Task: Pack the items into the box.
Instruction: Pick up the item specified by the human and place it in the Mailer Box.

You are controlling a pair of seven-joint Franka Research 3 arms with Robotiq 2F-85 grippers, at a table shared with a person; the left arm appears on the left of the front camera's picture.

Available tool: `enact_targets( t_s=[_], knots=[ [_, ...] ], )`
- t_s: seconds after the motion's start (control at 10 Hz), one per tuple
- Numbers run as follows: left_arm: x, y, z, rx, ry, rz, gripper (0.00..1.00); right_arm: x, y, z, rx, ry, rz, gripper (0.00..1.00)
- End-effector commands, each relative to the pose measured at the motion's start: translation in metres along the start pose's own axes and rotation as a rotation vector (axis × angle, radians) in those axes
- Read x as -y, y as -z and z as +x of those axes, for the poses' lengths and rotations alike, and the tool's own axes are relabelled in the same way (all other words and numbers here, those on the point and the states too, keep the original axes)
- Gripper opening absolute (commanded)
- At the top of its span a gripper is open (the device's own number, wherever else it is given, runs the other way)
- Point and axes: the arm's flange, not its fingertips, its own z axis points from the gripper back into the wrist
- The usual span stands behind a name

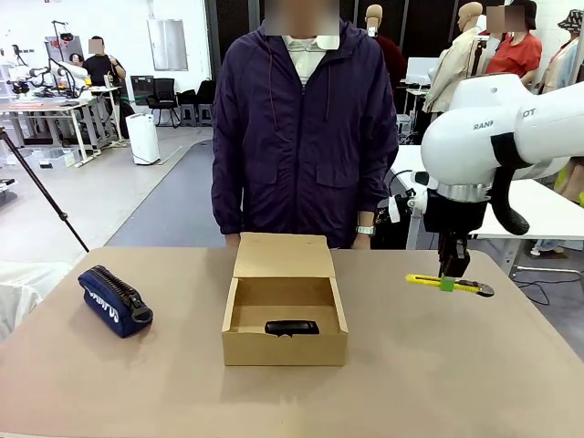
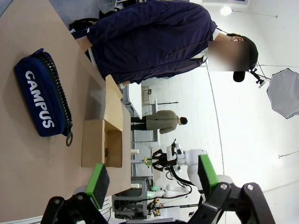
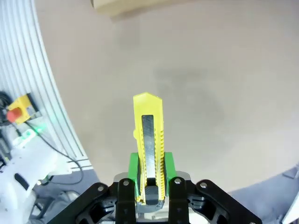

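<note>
Front view: right claw [image 1: 447,284] hangs above the table [image 1: 438,383], well right of the box [image 1: 285,349]. Its pads are clamped on the yellow utility knife [image 1: 422,279] near the middle. Knife level, clear of the tabletop.

Box stands mid-table, flap lid folded back toward the person [image 1: 301,137]. Black gadget [image 1: 292,328] already inside, near the front wall.

Left wrist view: left claw [image 2: 152,179] spread wide, nothing between its pads, looking across the table past a blue pencil case [image 2: 42,100].

Judgement: second item lifted, carry step in hand. Next move calls for swinging the knife leftward over the open box, lowering it inside the walls beside the gadget, then letting go. The knife is long, so it probably needs lining up with the box's long side to clear the rim.
</note>
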Motion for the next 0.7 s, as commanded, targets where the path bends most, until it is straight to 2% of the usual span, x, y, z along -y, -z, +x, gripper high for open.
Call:
enact_targets(
  t_s=[0.0, 0.2, 0.3, 0.6],
  knots=[
    [0.003, -0.001, -0.001, -0.002, 0.001, -0.014, 1.0, 0.018, 0.019, 0.016, -0.016, -0.05, 0.024, 0.0],
    [0.003, -0.001, -0.001, -0.002, 0.001, -0.014, 1.0, 0.018, 0.019, 0.016, -0.016, -0.05, 0.024, 0.0],
    [0.003, -0.001, -0.001, -0.002, 0.001, -0.014, 1.0, 0.007, 0.019, 0.011, -0.008, -0.022, 0.028, 0.0],
    [0.003, -0.001, -0.001, -0.002, 0.001, -0.014, 1.0, 0.001, 0.003, 0.107, -0.019, -0.084, -0.038, 0.0]
  ],
)
